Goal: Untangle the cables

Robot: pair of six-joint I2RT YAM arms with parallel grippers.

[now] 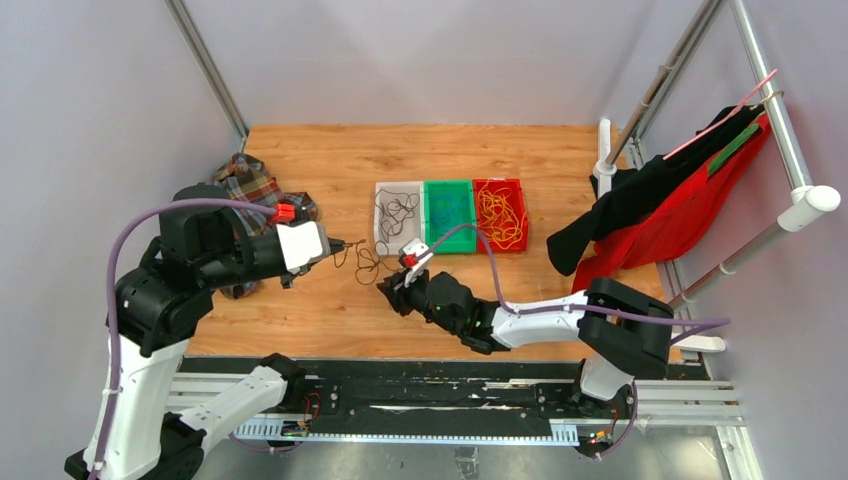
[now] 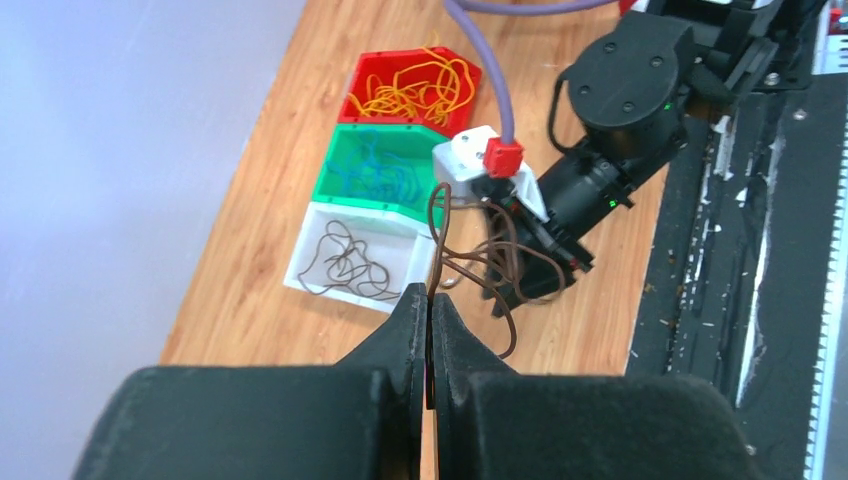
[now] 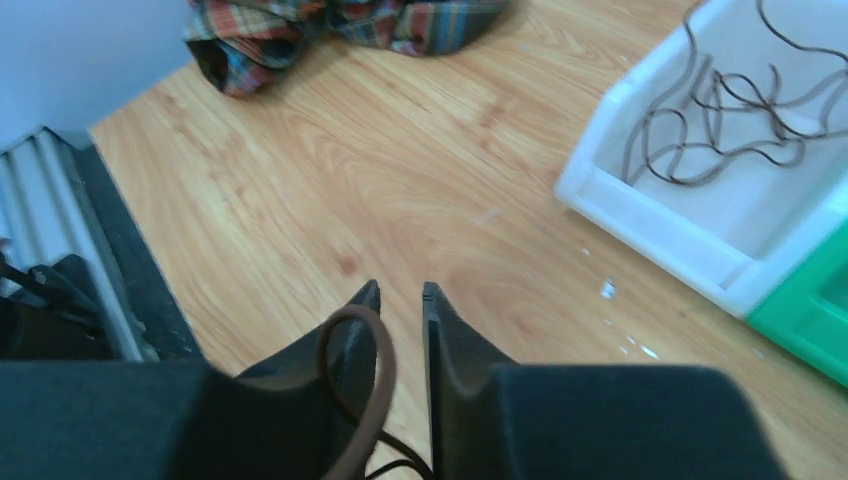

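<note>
Presently, one brown cable (image 1: 365,262): a loose tangle in the air between the grippers, just on the near side of the white bin (image 3: 660,235). Its long run slants from your left gripper (image 2: 430,295), whose fingers are pressed together on one end, rightward and nearer to your right gripper (image 3: 400,295). Right gripper: closer to the knot, jaws narrowly apart, a loop hooked over one finger (image 3: 352,350); any separating pull likely follows that slant.

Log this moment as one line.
left hand: shut on cable | right hand: slightly open, cable draped over one finger | cable: looped between hands
</note>
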